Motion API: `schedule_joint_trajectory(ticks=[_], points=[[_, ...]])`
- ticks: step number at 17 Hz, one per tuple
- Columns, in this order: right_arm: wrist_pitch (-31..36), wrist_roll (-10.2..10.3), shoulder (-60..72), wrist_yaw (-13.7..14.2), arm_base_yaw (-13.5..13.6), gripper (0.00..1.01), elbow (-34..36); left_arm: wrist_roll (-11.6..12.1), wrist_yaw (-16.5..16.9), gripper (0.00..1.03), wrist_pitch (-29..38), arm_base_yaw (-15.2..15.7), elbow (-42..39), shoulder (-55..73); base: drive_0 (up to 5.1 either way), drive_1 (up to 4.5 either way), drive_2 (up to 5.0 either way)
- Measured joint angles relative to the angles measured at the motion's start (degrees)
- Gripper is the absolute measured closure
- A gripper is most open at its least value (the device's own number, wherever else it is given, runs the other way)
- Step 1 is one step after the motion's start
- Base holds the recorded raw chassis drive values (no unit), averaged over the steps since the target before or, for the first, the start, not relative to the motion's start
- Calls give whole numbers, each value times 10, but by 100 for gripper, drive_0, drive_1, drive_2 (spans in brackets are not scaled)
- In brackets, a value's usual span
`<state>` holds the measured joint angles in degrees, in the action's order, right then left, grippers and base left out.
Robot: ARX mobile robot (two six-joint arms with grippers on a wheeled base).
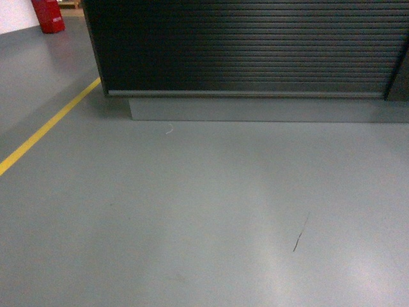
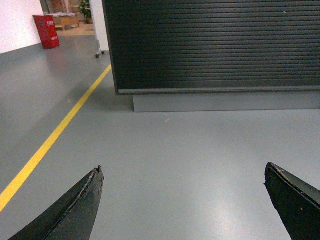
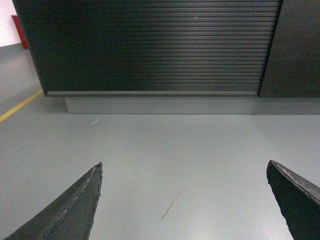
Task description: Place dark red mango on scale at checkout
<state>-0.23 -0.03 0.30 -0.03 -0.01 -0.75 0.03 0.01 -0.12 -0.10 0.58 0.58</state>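
Grey floor [image 1: 204,217] with a yellow line [image 1: 45,128] lies before the checkout [image 1: 249,45], dark and ribbed on a grey plinth [image 1: 268,109]. Both grippers, left [image 2: 183,200] and right [image 3: 185,200], have jaws spread, empty.

Grey floor [image 1: 192,204], yellow line [image 1: 45,128], red bin [image 1: 48,16] far left.

The left gripper [image 2: 182,200] shows in its own wrist view with its two dark fingers [image 2: 75,210] entering from 7 and 5 o'clock, spread wide with nothing between them. The right gripper [image 3: 185,200] looks the same in its wrist view, fingers [image 3: 70,210] set far apart at 7 and 5 o'clock, holding nothing. Neither arm appears in the head view.
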Motion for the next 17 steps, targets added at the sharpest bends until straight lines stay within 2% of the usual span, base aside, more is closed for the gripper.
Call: schedule_joint_trajectory(ticks=[17], points=[[-3,0,0,0,0,3,0,0,0,5,-1,0,0,0,0,423,-423]])
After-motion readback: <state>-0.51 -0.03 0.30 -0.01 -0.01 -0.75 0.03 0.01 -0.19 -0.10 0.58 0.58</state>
